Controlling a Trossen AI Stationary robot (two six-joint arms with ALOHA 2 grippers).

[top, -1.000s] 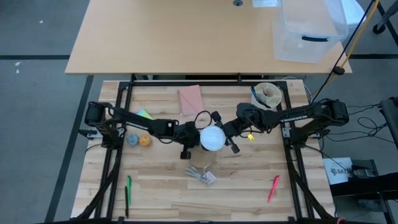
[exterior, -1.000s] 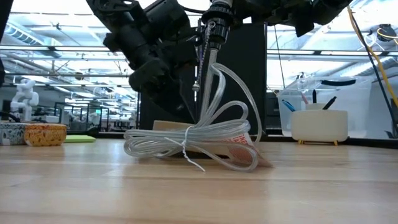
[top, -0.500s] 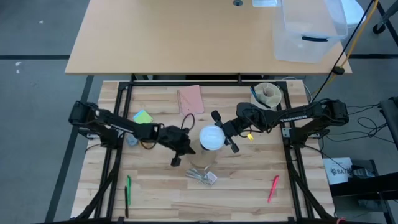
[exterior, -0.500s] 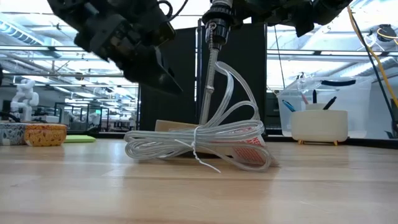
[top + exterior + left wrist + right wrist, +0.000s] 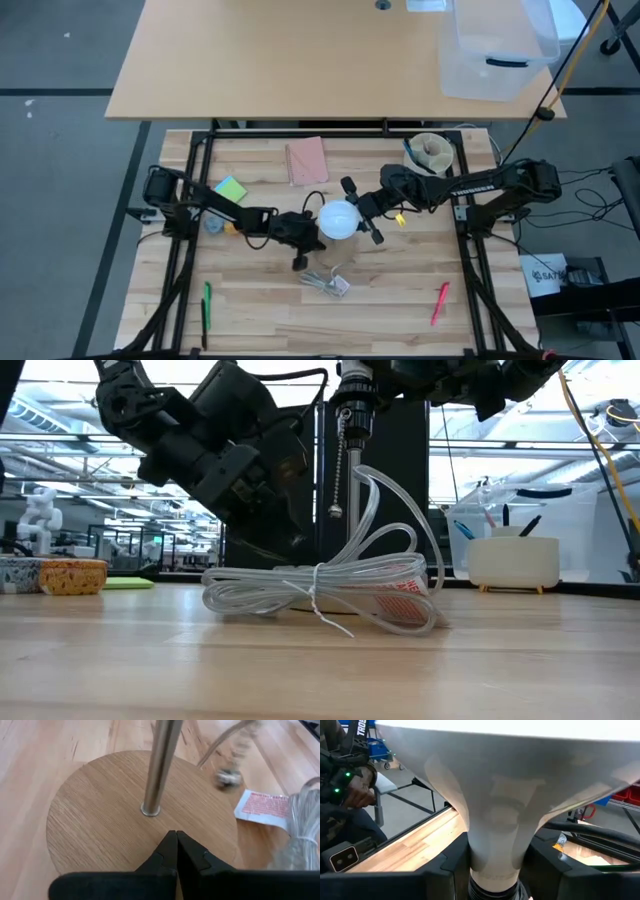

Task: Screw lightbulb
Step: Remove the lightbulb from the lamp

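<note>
The white lightbulb (image 5: 338,219) sits dome up on the black socket (image 5: 352,405) at the top of a metal pole (image 5: 160,765). The pole stands in a round wooden disc (image 5: 100,820). My right gripper (image 5: 358,215) is shut on the bulb, which fills the right wrist view (image 5: 495,795). My left gripper (image 5: 305,235) is shut and low beside the pole, with its tips on the disc (image 5: 176,837). In the low view it reaches down behind the coiled cord (image 5: 300,545). A pull chain (image 5: 343,470) hangs from the socket. My left gripper presses its shut fingertips on the wooden disc's top face (image 5: 175,827), a little in front of the pole's foot. It slants down from the table's left. The disc lies flat on the table. My right gripper pinches the bulb's narrow neck (image 5: 495,855), just above the screw base, between its two fingers (image 5: 447,867). The fingers come level from the table's right. The bulb stands upright, dome up, over the socket.
A bundle of clear cord with a red-printed tag (image 5: 322,282) lies just near of the lamp (image 5: 320,585). A pink pad (image 5: 306,160), a green note (image 5: 230,188), a white cup (image 5: 430,152), two small bowls (image 5: 220,226), a green pen (image 5: 206,305) and a red pen (image 5: 438,303) lie around.
My left gripper drew back toward the table's left and lifted. It then came back toward the lamp and went down onto the wooden disc. The pull chain has swung. My right gripper has stayed on the bulb.
</note>
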